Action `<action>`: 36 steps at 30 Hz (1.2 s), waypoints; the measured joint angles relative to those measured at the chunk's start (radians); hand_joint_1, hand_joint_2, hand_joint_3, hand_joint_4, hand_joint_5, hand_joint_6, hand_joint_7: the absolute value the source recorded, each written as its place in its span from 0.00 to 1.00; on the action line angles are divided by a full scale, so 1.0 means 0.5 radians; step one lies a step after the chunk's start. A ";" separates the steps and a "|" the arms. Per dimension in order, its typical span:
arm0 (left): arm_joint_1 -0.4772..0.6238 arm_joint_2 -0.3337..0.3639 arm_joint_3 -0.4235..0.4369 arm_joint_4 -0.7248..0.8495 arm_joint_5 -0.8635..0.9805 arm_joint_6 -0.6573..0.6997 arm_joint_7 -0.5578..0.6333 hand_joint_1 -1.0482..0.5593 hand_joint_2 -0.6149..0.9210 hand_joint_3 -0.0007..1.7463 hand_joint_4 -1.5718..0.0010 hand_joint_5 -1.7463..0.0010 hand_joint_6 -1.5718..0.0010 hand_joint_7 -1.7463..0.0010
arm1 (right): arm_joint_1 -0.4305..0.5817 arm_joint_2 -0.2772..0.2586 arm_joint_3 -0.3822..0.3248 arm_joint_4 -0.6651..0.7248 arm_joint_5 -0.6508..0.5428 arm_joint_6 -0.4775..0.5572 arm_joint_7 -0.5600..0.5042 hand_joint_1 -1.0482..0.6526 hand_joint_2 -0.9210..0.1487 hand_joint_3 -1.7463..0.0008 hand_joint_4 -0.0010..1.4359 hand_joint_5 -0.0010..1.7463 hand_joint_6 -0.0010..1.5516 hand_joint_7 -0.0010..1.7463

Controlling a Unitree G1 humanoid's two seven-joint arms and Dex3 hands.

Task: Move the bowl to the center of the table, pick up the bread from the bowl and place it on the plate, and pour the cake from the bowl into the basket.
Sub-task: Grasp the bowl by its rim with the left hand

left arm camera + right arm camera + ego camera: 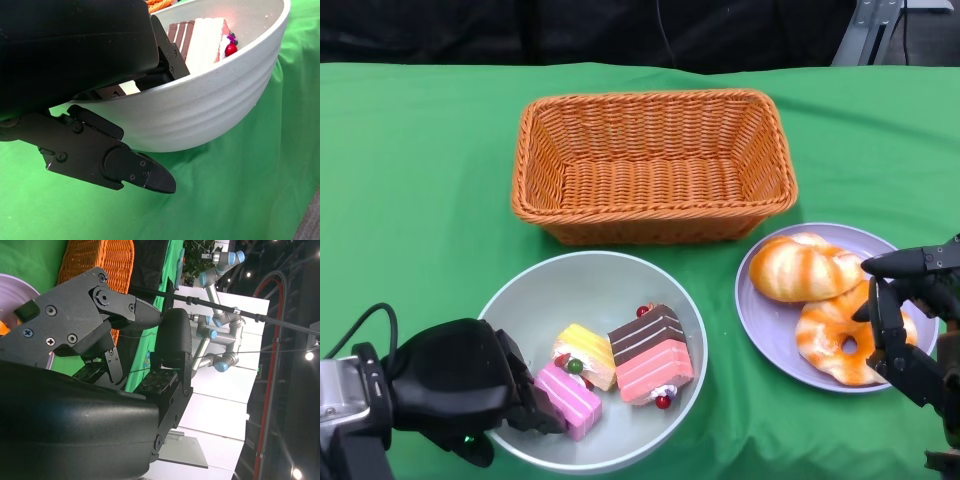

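Observation:
A pale grey bowl [530,290] stands on the green table at front centre, holding three cake pieces: a yellow one [588,352], a pink one [570,398] and a brown-and-pink one [651,350]. My left hand [460,388] straddles the bowl's near left rim, thumb inside beside the pink cake; the left wrist view shows the bowl wall [210,100] between its open fingers [130,167]. Two orange-white breads [804,268] [840,340] lie on the lilac plate [760,300]. My right hand [910,320] hovers over the plate's right edge, fingers nearly closed, holding nothing. The orange wicker basket [650,165] stands empty behind.
Green cloth covers the whole table; its dark far edge runs along the top of the head view. The basket sits close behind the bowl and plate. In the right wrist view, other robot arms [220,275] stand beyond the table.

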 measured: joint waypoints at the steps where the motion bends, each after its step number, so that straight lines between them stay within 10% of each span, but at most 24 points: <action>1: 0.000 -0.004 0.000 0.011 -0.009 -0.001 -0.004 0.40 0.98 0.00 0.43 0.98 0.46 0.98 | 0.000 0.000 0.000 0.000 -0.001 0.000 0.000 0.52 0.34 0.47 0.52 0.88 0.48 0.65; 14: -0.007 -0.125 -0.014 0.242 0.037 -0.119 0.398 0.48 0.90 0.00 0.13 0.91 0.18 0.95 | -0.003 0.000 -0.002 0.001 -0.003 -0.007 0.001 0.52 0.34 0.48 0.53 0.87 0.48 0.64; 19: -0.005 -0.204 -0.060 0.352 0.128 -0.092 0.738 0.51 0.88 0.00 0.41 0.36 0.13 0.97 | -0.003 -0.001 -0.002 0.003 -0.002 -0.023 0.005 0.52 0.34 0.46 0.51 0.89 0.47 0.66; 24: -0.005 -0.284 -0.117 0.467 0.202 -0.036 1.069 0.54 0.89 0.00 0.51 0.17 0.14 0.93 | -0.003 -0.003 -0.008 0.005 -0.003 -0.026 0.020 0.50 0.36 0.46 0.51 0.90 0.46 0.68; 28: -0.012 -0.331 -0.155 0.531 0.215 -0.029 1.257 0.59 0.91 0.00 0.56 0.04 0.47 0.31 | -0.003 -0.003 -0.011 0.010 -0.003 -0.036 0.023 0.50 0.37 0.45 0.52 0.90 0.46 0.68; 36: -0.070 -0.339 -0.185 0.582 0.216 -0.070 1.397 0.60 0.93 0.00 0.53 0.06 0.52 0.20 | -0.003 -0.001 -0.011 0.011 -0.025 -0.054 0.001 0.50 0.37 0.46 0.52 0.89 0.46 0.67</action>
